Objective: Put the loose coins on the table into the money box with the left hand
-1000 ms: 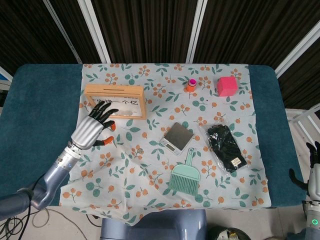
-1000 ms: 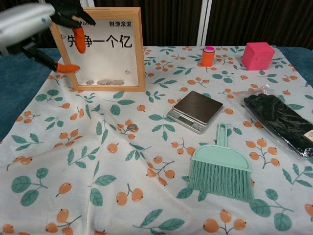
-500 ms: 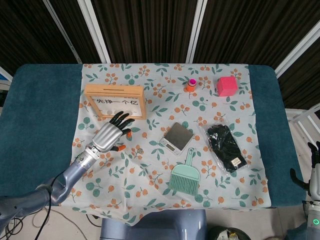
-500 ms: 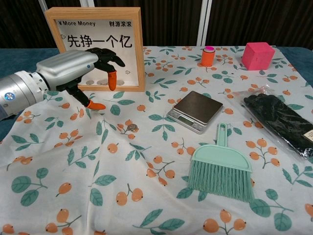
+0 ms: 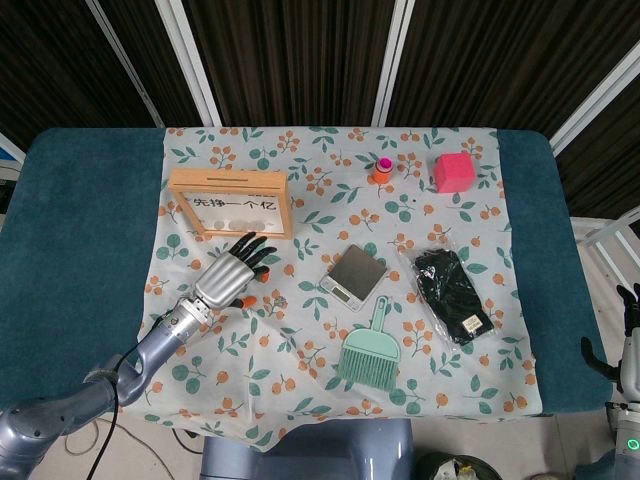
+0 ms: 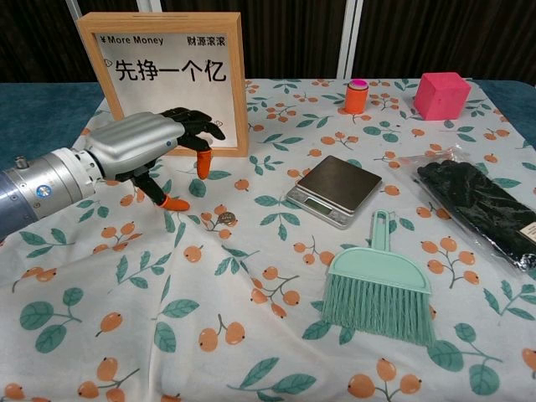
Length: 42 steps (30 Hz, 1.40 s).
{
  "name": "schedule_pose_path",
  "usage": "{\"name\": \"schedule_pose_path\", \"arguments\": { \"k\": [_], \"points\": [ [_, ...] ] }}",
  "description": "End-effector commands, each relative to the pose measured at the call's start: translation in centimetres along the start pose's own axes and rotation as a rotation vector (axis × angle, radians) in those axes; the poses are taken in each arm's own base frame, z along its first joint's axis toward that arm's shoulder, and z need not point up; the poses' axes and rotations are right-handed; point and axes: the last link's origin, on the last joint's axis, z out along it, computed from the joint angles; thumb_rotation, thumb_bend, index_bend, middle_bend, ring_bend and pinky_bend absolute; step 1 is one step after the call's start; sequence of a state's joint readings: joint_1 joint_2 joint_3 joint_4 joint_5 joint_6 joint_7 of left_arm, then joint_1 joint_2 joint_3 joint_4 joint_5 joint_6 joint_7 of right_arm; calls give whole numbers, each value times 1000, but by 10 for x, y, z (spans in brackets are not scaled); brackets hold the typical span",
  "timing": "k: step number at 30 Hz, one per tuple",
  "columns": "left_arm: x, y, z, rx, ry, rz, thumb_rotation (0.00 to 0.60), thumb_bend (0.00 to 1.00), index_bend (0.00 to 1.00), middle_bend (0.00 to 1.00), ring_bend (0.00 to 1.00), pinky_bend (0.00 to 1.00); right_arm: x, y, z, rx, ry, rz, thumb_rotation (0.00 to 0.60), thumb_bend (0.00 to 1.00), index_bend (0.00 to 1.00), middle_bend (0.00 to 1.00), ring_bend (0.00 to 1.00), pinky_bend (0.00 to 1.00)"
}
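Since a second ago my left hand (image 6: 151,151) has come down from the money box (image 6: 167,79) toward the cloth and now hovers with fingers apart and curled downward, holding nothing, thumb and forefinger tips (image 6: 202,165) spaced as if readying a pinch. One loose coin (image 6: 224,218) lies on a flat part of the floral tablecloth (image 6: 251,335), near the hand at about its 4 o'clock in the chest view, while other coins already rest inside the box. My right hand (image 5: 628,335) sits off the table edge, well apart; whether it is open I cannot tell.
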State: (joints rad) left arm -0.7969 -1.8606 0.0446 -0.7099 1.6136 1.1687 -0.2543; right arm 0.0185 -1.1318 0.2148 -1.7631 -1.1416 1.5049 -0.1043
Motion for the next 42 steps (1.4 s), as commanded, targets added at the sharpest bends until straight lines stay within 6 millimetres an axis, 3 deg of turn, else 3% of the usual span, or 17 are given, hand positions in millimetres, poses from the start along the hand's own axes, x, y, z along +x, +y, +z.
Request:
{"name": "schedule_pose_path", "arguments": {
  "k": [1,12,19,25,32,42],
  "points": [
    [-3,-2,-5,-18,-16,28,600,139,493,124,0,0,0,0,1,-1,0,-5,600,394,117,27,50,0],
    [-4,-17,-39,2,-44,40,600,126,480,118,0,0,-3,-1,2,-1,-5,-9,600,394,119,27,50,0],
    [-8,-27,-46,48,-66,47,600,126,477,116,0,0,-1,0,2,-9,-4,2,600,394,125,27,50,0],
    [-6,-29,-43,64,-41,53,600,126,475,117,0,0,-1,0,1,-12,-2,1,600,394,126,28,50,0],
    [17,-19,-34,34,95,1,600,125,477,119,0,0,-1,0,2,-10,-2,-4,600,394,126,28,50,0],
    [46,-8,-9,28,157,-116,600,125,481,116,0,0,-2,0,2,-8,-5,-8,600,395,126,28,50,0]
  ]
}}
